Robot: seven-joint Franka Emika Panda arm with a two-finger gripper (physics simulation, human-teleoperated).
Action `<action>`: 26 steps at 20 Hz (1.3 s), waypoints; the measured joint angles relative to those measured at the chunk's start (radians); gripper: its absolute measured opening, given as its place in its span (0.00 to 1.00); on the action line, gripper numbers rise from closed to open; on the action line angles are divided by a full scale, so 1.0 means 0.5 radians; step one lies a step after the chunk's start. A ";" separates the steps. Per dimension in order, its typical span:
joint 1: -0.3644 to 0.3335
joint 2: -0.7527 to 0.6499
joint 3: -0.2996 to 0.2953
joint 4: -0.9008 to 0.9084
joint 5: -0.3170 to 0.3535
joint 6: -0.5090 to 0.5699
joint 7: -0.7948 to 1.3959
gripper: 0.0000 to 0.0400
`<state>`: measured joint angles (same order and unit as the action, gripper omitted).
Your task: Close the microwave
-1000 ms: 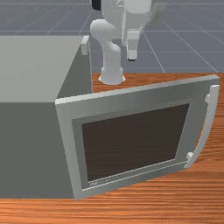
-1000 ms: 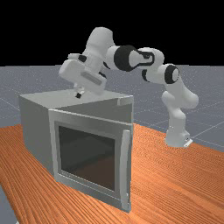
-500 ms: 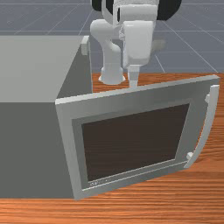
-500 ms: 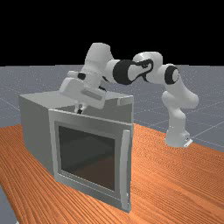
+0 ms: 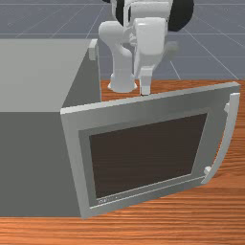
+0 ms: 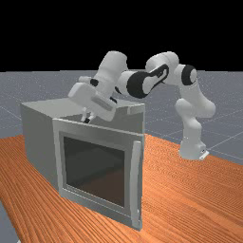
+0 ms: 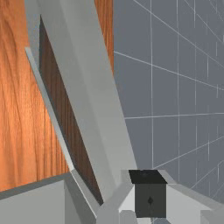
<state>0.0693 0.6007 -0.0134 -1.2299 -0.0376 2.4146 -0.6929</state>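
The microwave (image 5: 38,76) stands on the front view's left, its door (image 5: 143,103) swung well out from the body. A curved handle (image 5: 229,136) is on the door's free edge at the front view's right. Just behind and above the door's top edge is my gripper (image 5: 145,90), pointing down, between hinge side and handle. In the far view the gripper (image 6: 87,119) hangs close over the top edge of the door (image 6: 97,128); contact cannot be made out. In the wrist view the door (image 7: 85,78) slants away from the gripper (image 7: 149,192).
Orange-brown table (image 6: 190,194) surrounds the microwave and lies under the door. The arm's base stands on it at the far view's right. A small grey block (image 5: 93,50) is at the microwave's upper edge on the arm's side.
Since a second ago my gripper has come down to the door's top edge, with a slight rise and pull back toward the arm's base in the last half second. Door and microwave stayed put.
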 joint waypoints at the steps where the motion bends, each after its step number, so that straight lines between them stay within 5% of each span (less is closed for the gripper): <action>1: 0.000 -0.004 0.000 -0.009 0.000 0.011 0.000 0.00; 9: 0.009 -0.122 -0.012 -0.262 -0.019 0.298 0.021 0.00; 14: 0.005 -0.134 -0.004 -0.092 -0.009 0.085 0.006 0.00; 17: -0.003 0.256 0.004 0.640 0.007 -0.297 -0.017 0.00; 26: -0.008 0.333 0.004 0.530 0.008 -0.160 -0.013 0.00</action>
<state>0.0654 0.7672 -0.0115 -0.9650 -0.0337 2.3345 -0.6996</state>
